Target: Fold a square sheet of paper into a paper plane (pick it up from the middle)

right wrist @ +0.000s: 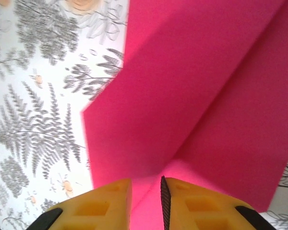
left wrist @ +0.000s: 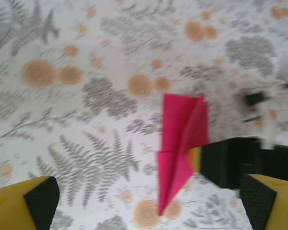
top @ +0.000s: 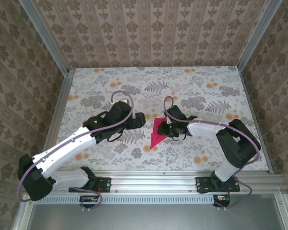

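A bench [top: 206, 81] covered in a fern-and-flower print sits between wallpapered walls. The magenta paper plane [top: 157, 133] lies near the middle of the bench. Its long axis runs from far to near, with the sharp tip toward the arm bases and the wide tail toward the far wall. The right claw [right wrist: 146, 196] reaches the plane's right edge, its jaws nearly closed and pinching a raised fold. The left claw [top: 141, 120] is just left of the plane, spread wide and holding nothing.

The table [top: 86, 91] has a pale surface printed with grey ferns and orange flowers. On it lies the magenta paper plane [top: 156, 134], pointed tip toward the near edge. An orange blossom [top: 148, 148] sits just beside that tip.
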Controlling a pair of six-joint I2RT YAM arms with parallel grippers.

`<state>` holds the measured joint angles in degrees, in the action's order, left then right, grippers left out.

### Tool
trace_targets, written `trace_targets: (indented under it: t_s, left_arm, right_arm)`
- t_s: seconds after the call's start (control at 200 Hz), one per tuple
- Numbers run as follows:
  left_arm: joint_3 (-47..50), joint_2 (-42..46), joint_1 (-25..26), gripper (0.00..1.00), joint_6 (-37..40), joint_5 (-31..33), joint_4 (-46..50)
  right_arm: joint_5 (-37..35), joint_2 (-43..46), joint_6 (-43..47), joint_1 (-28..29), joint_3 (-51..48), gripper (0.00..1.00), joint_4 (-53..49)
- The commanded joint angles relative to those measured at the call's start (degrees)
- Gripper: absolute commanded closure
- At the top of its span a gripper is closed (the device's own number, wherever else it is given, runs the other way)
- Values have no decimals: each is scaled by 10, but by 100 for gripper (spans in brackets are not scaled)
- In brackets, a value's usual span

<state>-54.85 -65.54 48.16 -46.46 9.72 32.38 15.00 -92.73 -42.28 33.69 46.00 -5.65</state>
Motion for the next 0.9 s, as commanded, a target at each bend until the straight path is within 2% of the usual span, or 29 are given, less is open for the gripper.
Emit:
trace_targets:
  t_s: [0.0, 0.15, 0.29, 0.44, 0.6, 0.67, 0.715, 0.795, 0.895]
  left_arm:
    - [44, 28, -18, 0, -8, -31, -26]
    - [109, 55, -23, 0, -33, -33, -49]
    - [152, 70, -23, 0, -47, -50, -76]
    - [168, 73, -21, 0, -28, -92, -97]
    - [171, 58, -12, 3, -10, -117, -115]
    - [166, 42, -5, 10, -6, -135, -127]
    - [161, 27, 3, 18, -2, -136, -132]
    - [145, -12, 12, 41, -3, -126, -132]
    - [99, -82, 21, 63, 3, -145, -125]
  right_arm:
    - [12, 2, -12, 3, -16, 77, 49]
    - [50, -36, -36, 4, -25, 78, 131]
    - [55, -79, -35, 9, -17, 79, 155]
    - [20, -118, 5, 13, 15, 82, 54]
    - [39, -158, 14, 13, 14, 84, 54]
    - [62, -141, 15, 13, 5, 83, 82]
    - [62, -116, 20, 13, 5, 82, 81]
    - [64, -69, 47, 11, 23, 80, 46]
    - [74, -17, 69, -2, 43, 78, 3]
